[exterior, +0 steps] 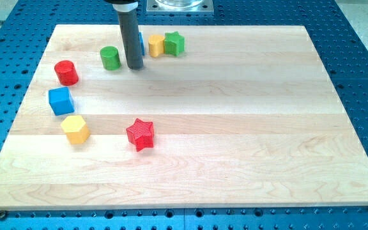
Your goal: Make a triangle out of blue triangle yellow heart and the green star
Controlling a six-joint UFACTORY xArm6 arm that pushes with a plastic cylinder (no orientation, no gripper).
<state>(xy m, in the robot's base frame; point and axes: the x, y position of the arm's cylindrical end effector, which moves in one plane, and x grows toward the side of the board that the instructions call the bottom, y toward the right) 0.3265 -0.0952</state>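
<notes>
A: Nearest, toward the view's bottom?
B: Red star (140,134), yellow hexagon (75,129), blue cube (61,101), red cylinder (66,73).
A: Farther?
B: Green cylinder (110,57); my tip (135,66), no fingers; blue triangle (141,43) mostly hidden behind the rod, just left of yellow heart (156,45), then green star (174,43).

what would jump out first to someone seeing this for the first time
The dark rod coming down at the view's top centre, my tip resting just right of the green cylinder and hiding most of a blue block behind it. Right of that, the yellow heart and green star sit touching. The red star lies alone mid-board, while a red cylinder, blue cube and yellow hexagon curve down the view's left.
</notes>
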